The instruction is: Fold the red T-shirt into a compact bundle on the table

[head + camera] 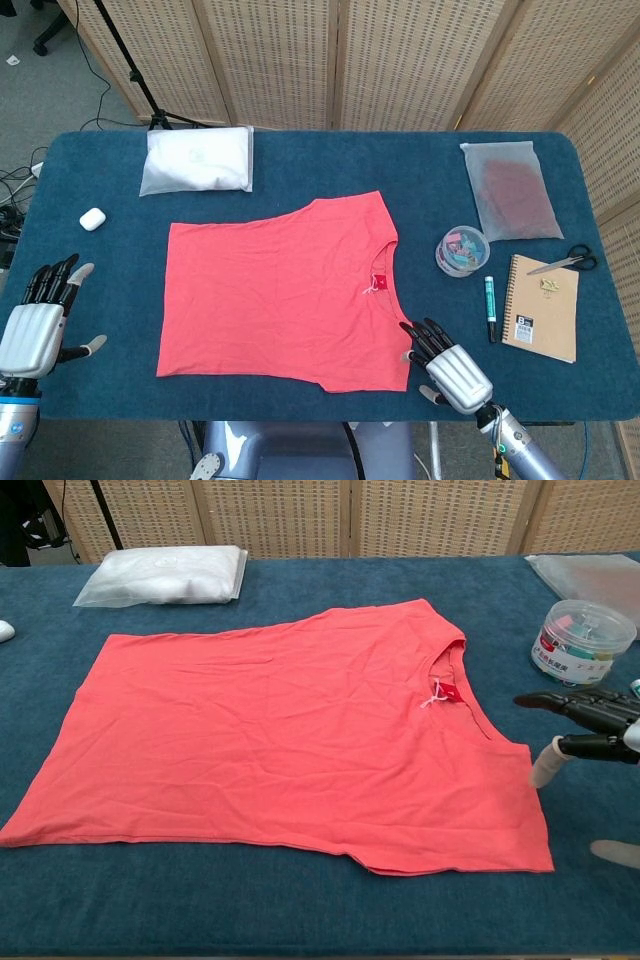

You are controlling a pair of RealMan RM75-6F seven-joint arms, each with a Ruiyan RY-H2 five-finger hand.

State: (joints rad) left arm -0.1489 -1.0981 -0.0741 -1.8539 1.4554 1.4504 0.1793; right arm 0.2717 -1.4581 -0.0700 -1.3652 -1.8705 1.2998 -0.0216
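Observation:
The red T-shirt (283, 290) lies spread flat on the blue table (310, 160), collar to the right, hem to the left; the chest view shows it too (290, 730). My right hand (448, 368) hovers open at the shirt's near right corner, fingers spread and pointing toward the sleeve edge; in the chest view the right hand (590, 725) enters from the right just beside the shoulder. My left hand (42, 322) is open with fingers apart over the table's left front edge, well clear of the hem. It holds nothing.
A white pouch (197, 160) lies behind the shirt, an earbud case (92, 219) at far left. Right of the shirt stand a clip tub (461, 250), a marker (490, 308), a notebook (541, 306), scissors (563, 264) and a frosted bag (511, 190).

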